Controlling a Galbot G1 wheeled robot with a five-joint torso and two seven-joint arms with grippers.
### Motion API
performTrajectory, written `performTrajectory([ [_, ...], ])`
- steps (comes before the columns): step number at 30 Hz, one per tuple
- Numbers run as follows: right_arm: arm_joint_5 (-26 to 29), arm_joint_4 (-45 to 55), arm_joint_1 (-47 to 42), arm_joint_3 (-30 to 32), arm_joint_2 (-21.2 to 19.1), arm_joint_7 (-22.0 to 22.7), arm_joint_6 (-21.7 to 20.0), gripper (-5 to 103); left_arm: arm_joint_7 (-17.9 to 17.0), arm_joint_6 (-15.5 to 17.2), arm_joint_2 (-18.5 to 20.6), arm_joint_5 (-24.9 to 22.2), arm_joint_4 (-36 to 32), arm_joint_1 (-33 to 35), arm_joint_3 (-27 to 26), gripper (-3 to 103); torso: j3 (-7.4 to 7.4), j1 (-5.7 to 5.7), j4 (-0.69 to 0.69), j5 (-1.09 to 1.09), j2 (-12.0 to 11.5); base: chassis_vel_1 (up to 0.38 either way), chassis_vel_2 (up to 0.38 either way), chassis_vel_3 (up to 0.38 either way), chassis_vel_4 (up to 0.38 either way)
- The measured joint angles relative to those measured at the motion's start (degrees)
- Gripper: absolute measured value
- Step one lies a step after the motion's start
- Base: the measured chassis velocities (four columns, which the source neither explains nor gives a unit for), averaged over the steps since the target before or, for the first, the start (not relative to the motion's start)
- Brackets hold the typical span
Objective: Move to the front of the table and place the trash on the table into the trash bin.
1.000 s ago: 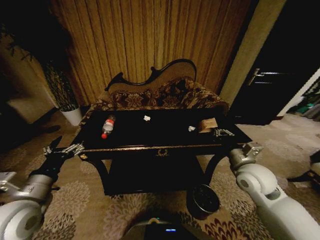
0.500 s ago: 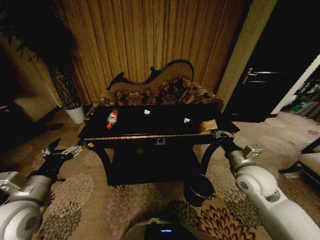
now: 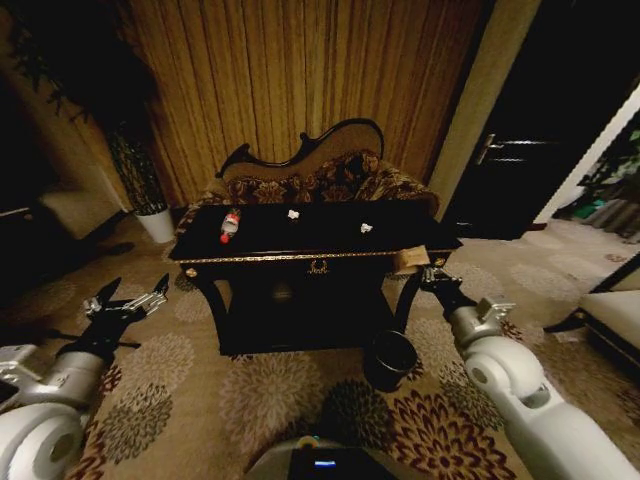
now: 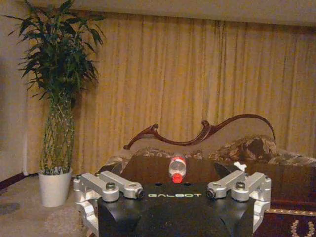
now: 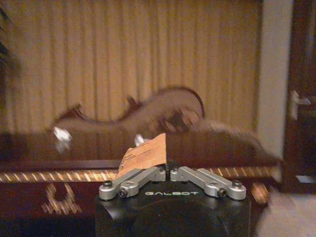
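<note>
Right hand [image 5: 169,173] clenched on one cardboard scrap [image 5: 144,153]; one bottle [image 3: 230,223], two white scraps [image 3: 293,213] on table [image 3: 310,258].

Dim room: gold curtains [image 3: 300,80], carved sofa [image 3: 320,180], floral carpet [image 3: 250,400], potted plant [image 4: 57,98].

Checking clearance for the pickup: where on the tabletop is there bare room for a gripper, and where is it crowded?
The table is bare between the bottle at its left end and the first white scrap, and again from the second scrap rightward. Tightest is the right front corner: the right gripper holds a brown piece there, trash bin below.
</note>
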Motion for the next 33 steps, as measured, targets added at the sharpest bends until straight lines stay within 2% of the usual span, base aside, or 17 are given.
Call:
performTrajectory([
  [1,-0.59,-2.39,0.23,-0.65,0.74,-0.02,0.0,0,0.03,-0.01,-0.15,0.0,0.0,-0.01,0.07,100,0.01,0.0,-0.04,0.0,-0.01,0.003,-0.022,-0.055,-0.003],
  [3,-1.24,-8.16,1.21,-2.01,2.18,-0.02,0.02,0,0.13,-0.06,-0.39,0.0,0.0,-0.01,0.14,100,0.05,0.05,0.0,0.0,-0.06,0.0,0.0,0.0,0.0],
  [4,-1.24,-8.16,1.21,-2.01,2.18,-0.02,0.02,0,0.13,-0.06,-0.39,0.0,0.0,-0.01,0.14,100,0.05,0.05,0.0,0.0,-0.06,0.0,0.0,0.0,0.0],
  [7,-1.62,-17.18,3.36,-3.93,4.1,-0.07,-0.01,0,0.27,-0.12,-0.71,0.02,0.0,0.06,0.18,100,0.06,0.12,0.01,0.02,-0.08,0.0,0.0,0.0,0.0],
  [11,-2.05,-24.55,6.63,-5.95,5.87,-0.1,-0.34,0,0.34,-0.15,-1.04,0.07,0.0,0.16,0.3,100,0.05,0.09,0.0,0.01,-0.07,0.0,0.0,0.0,0.0],
  [22,-5.45,-35.54,12.57,-9.98,8.09,-0.22,-0.41,0,0.99,-1.35,-2.41,0.39,0.0,0.93,-0.06,100,0.03,0.05,0.01,-0.01,-0.05,0.0,0.0,0.0,0.0],
  [24,-6.23,-40.19,14.63,-10.62,9.04,-0.23,-0.03,0,1.03,-1.44,-2.5,0.48,0.01,1.12,-0.14,100,0.03,0.05,0.01,0.0,-0.05,0.0,0.0,0.0,0.0],
  [33,-8.26,-49.45,19.59,-11.17,11.04,-0.16,1.77,0,1.04,-1.71,-2.89,0.48,0.01,1.31,-0.36,100,0.03,0.05,0.0,0.0,-0.05,0.0,0.0,0.0,0.0],
])
